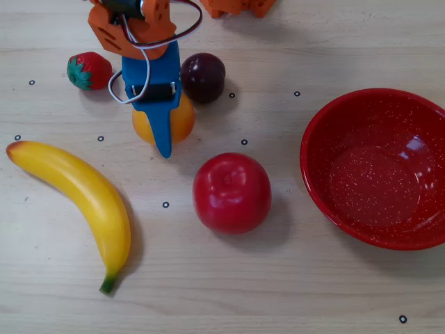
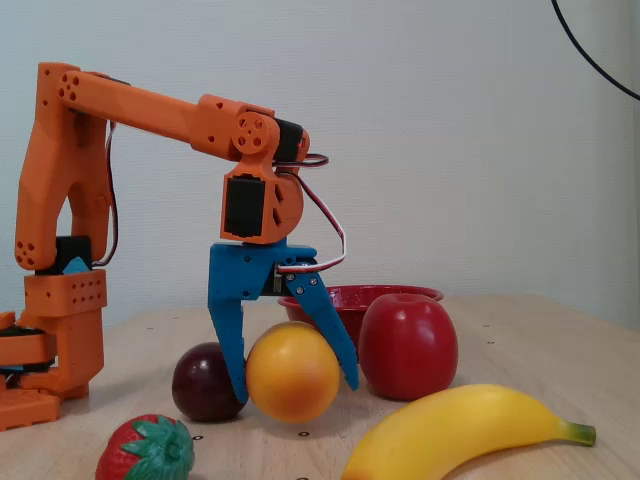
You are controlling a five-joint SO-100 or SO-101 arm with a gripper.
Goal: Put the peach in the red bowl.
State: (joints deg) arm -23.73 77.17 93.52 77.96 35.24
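The peach (image 2: 293, 372) is a round yellow-orange fruit, held between the two blue fingers of my gripper (image 2: 292, 385), which is shut on it. In the fixed view it hangs just above the table, beside the plum (image 2: 205, 381). From overhead the peach (image 1: 182, 122) is mostly hidden under my gripper (image 1: 163, 129), only its edges showing. The red bowl (image 1: 379, 167) sits empty at the right of the overhead view; in the fixed view only the rim of the red bowl (image 2: 355, 294) shows behind the apple.
A red apple (image 1: 231, 193) lies between the peach and the bowl. A dark plum (image 1: 202, 76) sits just right of my gripper. A strawberry (image 1: 87, 71) lies to the left, and a banana (image 1: 80, 200) in front on the left. The arm's orange base (image 2: 52, 330) stands at the left of the fixed view.
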